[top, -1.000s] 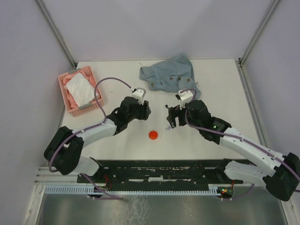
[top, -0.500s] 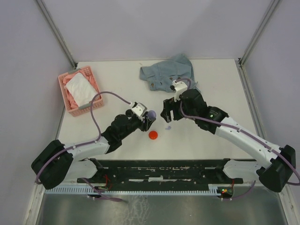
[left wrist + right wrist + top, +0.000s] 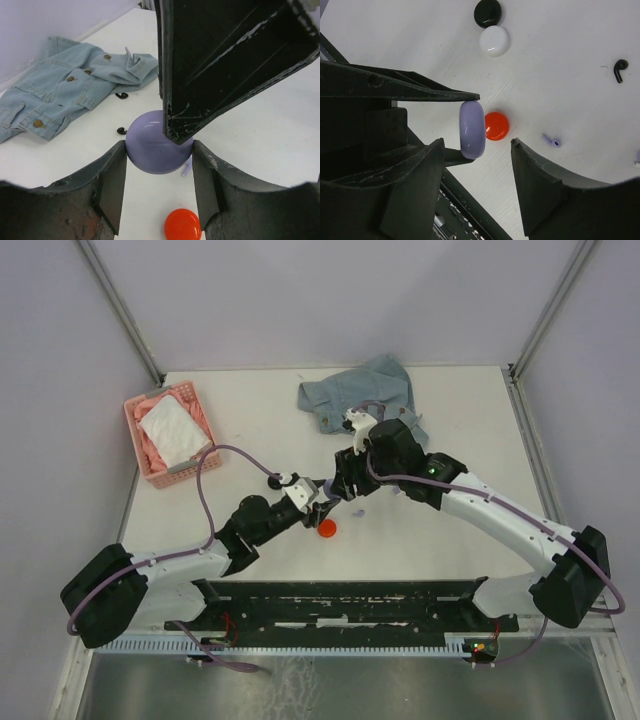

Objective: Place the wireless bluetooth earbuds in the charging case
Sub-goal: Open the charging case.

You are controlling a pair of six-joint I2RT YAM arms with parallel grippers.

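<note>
At the upper left of the overhead view we see a pink plastic lattice basket (image 3: 183, 476) with a white cloth (image 3: 168, 430) in it. Towards the centre the left gripper (image 3: 159, 148) is clenched on a lilac round glossy charging case (image 3: 150, 147), pinching it on edge between both pads, clear of the white table (image 3: 240, 420). In the left wrist view a black finger of the other arm covers the case's upper right, so we cannot tell whether it touches. Just below the held case in the overhead view a red round case (image 3: 327, 528) lies flat. The right gripper (image 3: 479, 147) has its jaws apart with the lilac case in the gap, and as far as we can make out it grasps nothing. At the top of the right wrist view a white round case (image 3: 494, 40) sits just beside a black round case (image 3: 487, 12). Right of the red one lies a tiny stemmed lilac plastic earbud (image 3: 551, 140), and further right a black stemmed earbud (image 3: 620, 70). A lilac speck is cut off by the right edge and we cannot identify it. A crumpled pale blue denim jacket (image 3: 360, 395) lies at the overhead view's upper centre-right, its near edge hidden behind the right arm.
</note>
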